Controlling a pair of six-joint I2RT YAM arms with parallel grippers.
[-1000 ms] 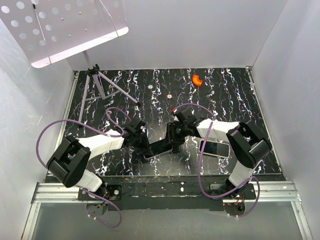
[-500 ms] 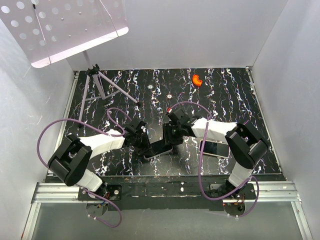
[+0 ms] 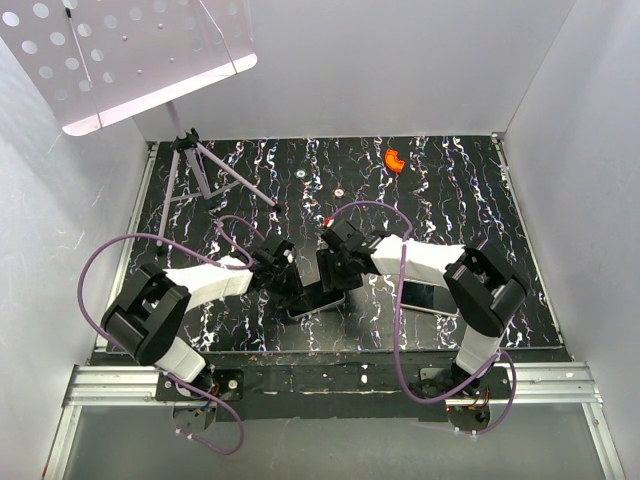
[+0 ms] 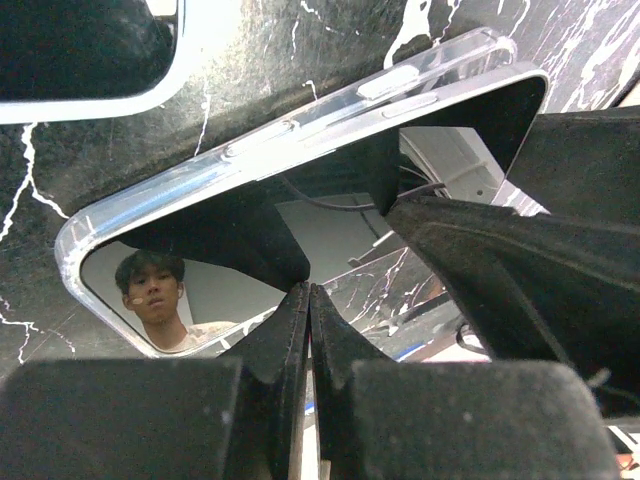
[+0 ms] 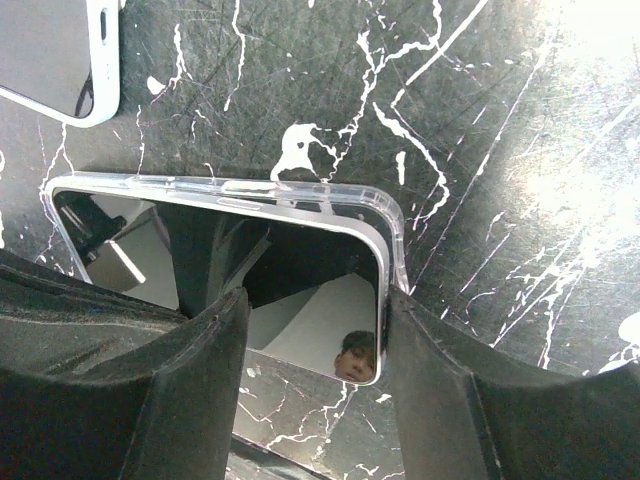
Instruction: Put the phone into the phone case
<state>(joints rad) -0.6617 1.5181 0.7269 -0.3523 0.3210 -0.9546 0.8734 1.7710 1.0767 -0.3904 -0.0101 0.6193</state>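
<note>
The phone (image 3: pixel 320 300) lies near the middle of the near edge of the marbled surface (image 3: pixel 450 200), its screen up, only partly inside the clear case (image 4: pixel 150 195). Both wrist views show the transparent rim wrapped around the phone at the left hand's end, but sticking out beyond its long side and corner at the right hand's end.

Over the last second the right hand (image 3: pixel 330 272) has slid along the phone toward the left hand (image 3: pixel 287 283), so the two now sit close together over opposite ends. The right forearm has swung with it and now covers part of the second phone (image 3: pixel 428 298), which lies bare toward the right edge.

The left hand is clenched, fingertips touching each other with nothing between them, their tips down at the glass. The right hand is spread, its fingers standing apart over the screen and grasping nothing.

This looks like the pressing-in stage. The shift suggests the right hand is working along the phone to seat the remaining edge, while the left hand pins it. Whether the near edge has snapped in cannot be told, as the fingers hide it.
</note>
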